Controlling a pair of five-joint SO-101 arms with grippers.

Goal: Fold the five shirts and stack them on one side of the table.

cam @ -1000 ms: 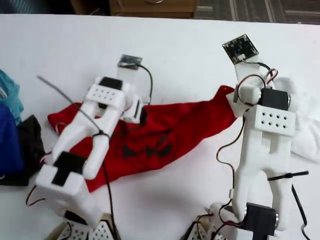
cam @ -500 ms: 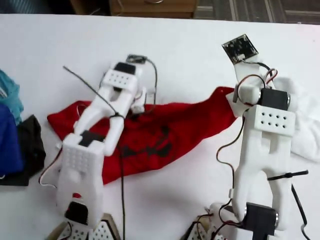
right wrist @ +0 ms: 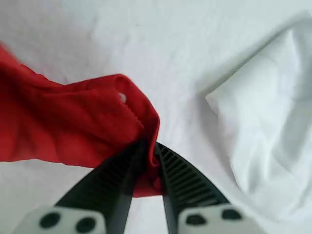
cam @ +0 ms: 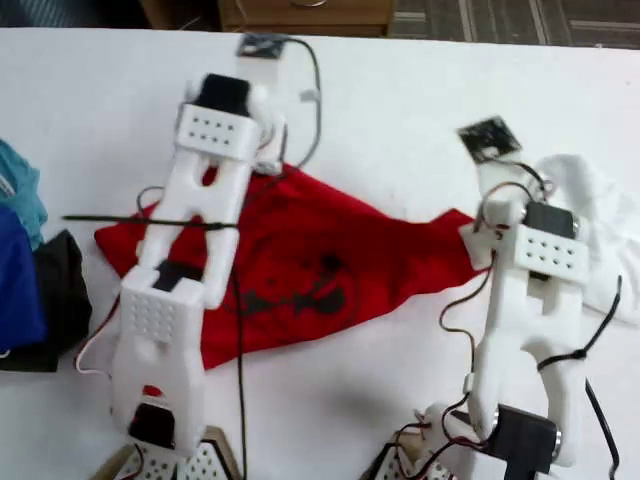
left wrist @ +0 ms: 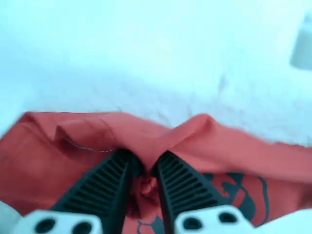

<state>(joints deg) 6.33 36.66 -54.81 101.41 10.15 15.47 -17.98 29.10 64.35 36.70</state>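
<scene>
A red shirt (cam: 300, 270) with a black print lies spread across the middle of the white table (cam: 400, 90). My left gripper (cam: 268, 162) is at the shirt's far edge, shut on a pinched fold of red cloth (left wrist: 146, 141), with its fingertips (left wrist: 127, 161) pressed into the fabric. My right gripper (cam: 478, 222) is shut on the shirt's right corner (right wrist: 122, 112). Between the two grippers the cloth is stretched out. A crumpled white shirt (cam: 590, 230) lies just right of the right gripper, also seen as white shirt (right wrist: 273, 122).
At the table's left edge sit a teal shirt (cam: 18, 195), a blue shirt (cam: 15, 280) and a black shirt (cam: 60, 290), bunched together. The table's far edge (cam: 330, 32) runs close behind the left arm. Loose cables hang off both arms.
The left arm has stretched toward the far side, dragging the red shirt's far edge with it and widening the cloth. The right gripper has shifted slightly nearer, still holding the corner.
</scene>
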